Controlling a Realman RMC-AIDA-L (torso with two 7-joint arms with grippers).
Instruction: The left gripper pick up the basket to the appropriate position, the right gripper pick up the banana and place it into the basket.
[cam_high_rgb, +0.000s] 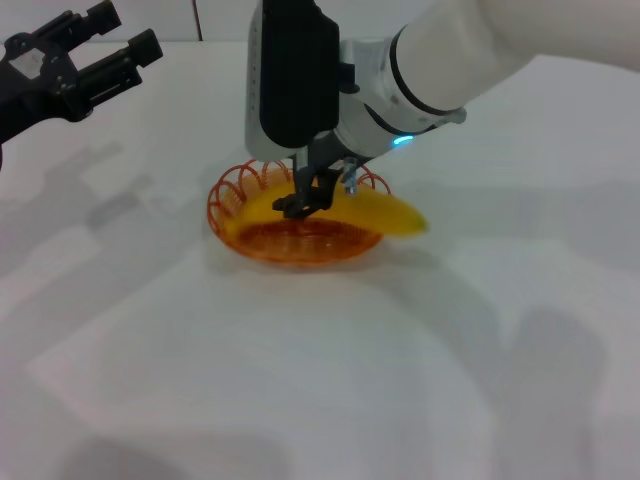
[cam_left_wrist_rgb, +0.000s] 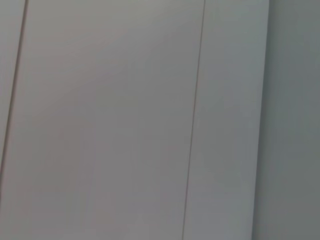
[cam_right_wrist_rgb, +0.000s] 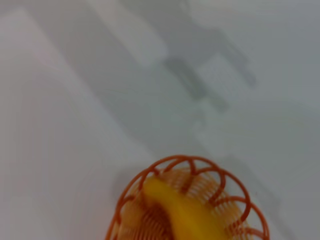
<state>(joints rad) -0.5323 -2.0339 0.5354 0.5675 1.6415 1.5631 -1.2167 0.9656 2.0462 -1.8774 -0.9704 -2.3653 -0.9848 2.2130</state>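
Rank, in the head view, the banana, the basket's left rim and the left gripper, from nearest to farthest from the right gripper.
1. banana, directly under the right gripper.
2. basket left rim, slightly to its left.
3. left gripper, raised at far left.

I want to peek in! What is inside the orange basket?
A yellow banana lies in the basket, one end poking over the rim. The right end effector sits on its middle, hiding that part and some basket floor.

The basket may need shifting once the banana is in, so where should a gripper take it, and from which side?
Probably the looped rim of the basket on the robot's left, coming from above. That rim is bare and its wire loops stand up for fingers to pinch. The banana overhangs the opposite rim, and the right gripper sits over the middle.
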